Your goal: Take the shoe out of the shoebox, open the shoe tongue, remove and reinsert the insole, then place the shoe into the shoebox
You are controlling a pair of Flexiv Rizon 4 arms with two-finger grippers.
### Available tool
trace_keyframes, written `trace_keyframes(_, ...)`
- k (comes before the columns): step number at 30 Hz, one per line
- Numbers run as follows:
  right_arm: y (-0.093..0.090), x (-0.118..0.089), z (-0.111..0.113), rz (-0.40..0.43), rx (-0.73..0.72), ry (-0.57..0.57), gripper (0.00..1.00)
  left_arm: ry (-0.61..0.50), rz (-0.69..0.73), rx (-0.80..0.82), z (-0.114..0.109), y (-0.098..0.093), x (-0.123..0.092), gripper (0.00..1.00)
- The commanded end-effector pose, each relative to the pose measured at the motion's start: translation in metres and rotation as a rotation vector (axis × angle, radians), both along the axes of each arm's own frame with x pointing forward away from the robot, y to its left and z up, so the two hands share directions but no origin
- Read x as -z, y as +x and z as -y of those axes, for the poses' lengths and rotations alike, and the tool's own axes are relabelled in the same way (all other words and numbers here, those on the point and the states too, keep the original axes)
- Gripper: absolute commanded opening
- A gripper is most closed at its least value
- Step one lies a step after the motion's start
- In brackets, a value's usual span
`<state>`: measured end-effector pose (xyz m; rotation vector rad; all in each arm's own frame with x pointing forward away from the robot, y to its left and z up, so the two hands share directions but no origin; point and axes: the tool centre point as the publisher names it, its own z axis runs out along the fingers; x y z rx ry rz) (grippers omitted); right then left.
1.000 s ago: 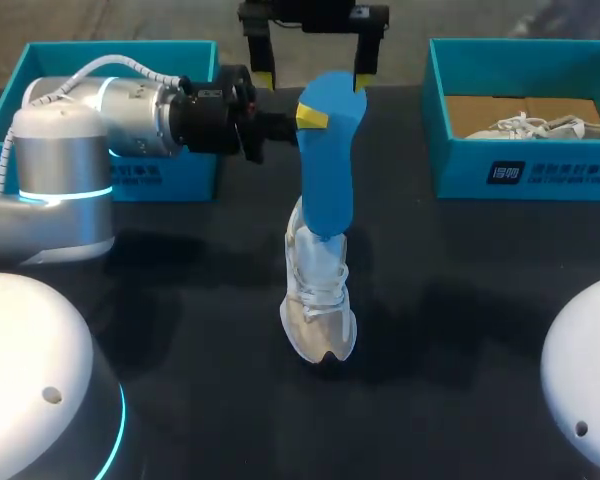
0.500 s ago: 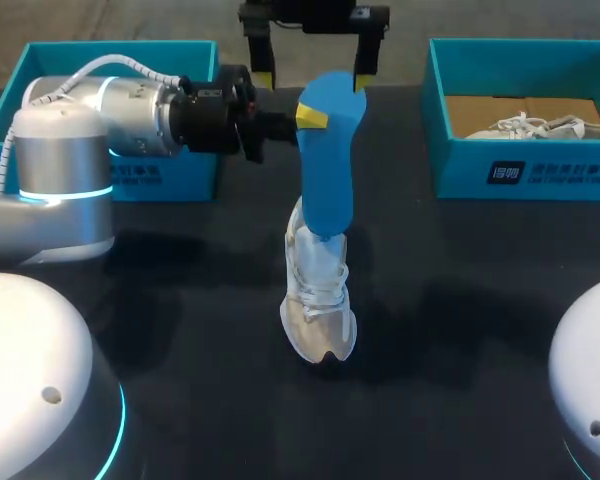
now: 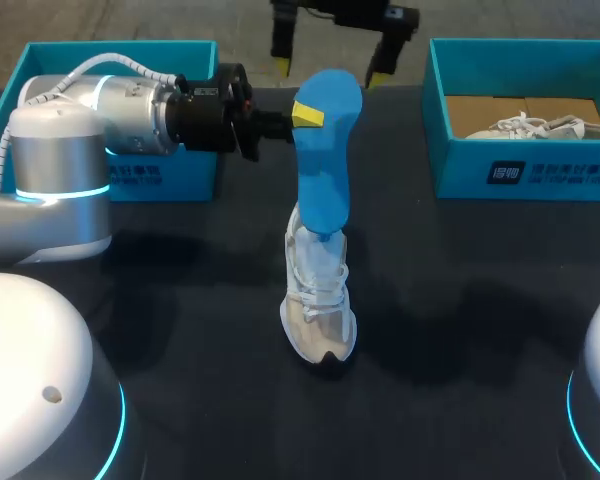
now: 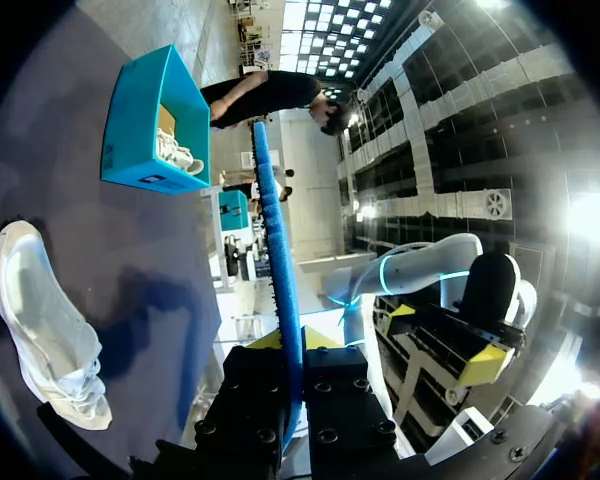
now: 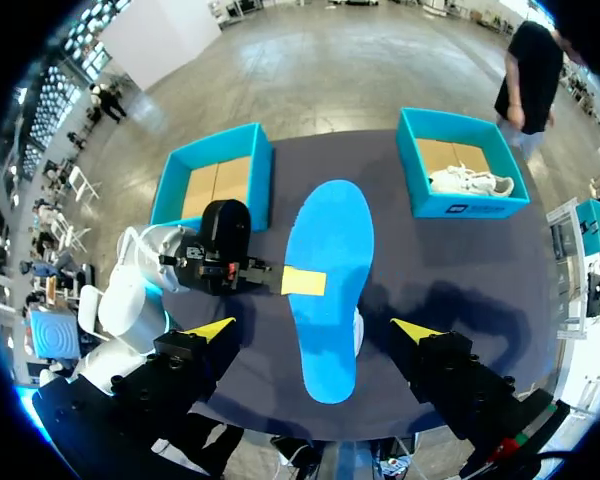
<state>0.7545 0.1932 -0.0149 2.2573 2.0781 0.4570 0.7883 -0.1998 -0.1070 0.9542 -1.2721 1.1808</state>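
- Left end effector pinches blue foam insole upright above white mesh sneaker; its far finger is hidden.
- Right end effector, spread, hovers farther above sneaker.
- Insole's lower end hides part of sneaker.

Left arm level, left end effector clamped on insole; right end effector overhead, fingers spread wide.
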Motion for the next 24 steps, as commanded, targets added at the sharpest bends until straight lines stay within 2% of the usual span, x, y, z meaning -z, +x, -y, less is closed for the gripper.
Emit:
trace_keyframes(1,0.001,0.008,0.023,0.018,-0.049,0.252,1.0,0.003,0.0,-0.003,-0.003,-0.001,-0.001,0.0)
trace_keyframes(8,0.002,0.015,0.04,0.016,-0.038,0.446,1.0,0.004,0.001,-0.008,-0.006,-0.001,-0.001,0.0)
trace_keyframes(15,0.002,0.021,0.053,0.039,-0.034,0.548,1.0,0.003,0.003,-0.013,-0.007,-0.001,-0.001,0.0)
trace_keyframes(20,0.003,0.021,0.059,0.079,-0.065,0.668,1.0,0.004,0.003,-0.017,-0.009,-0.001,-0.001,0.0)
trace_keyframes(24,0.002,0.02,0.06,0.094,-0.098,0.719,1.0,0.007,0.002,-0.019,-0.01,0.0,-0.001,0.0)
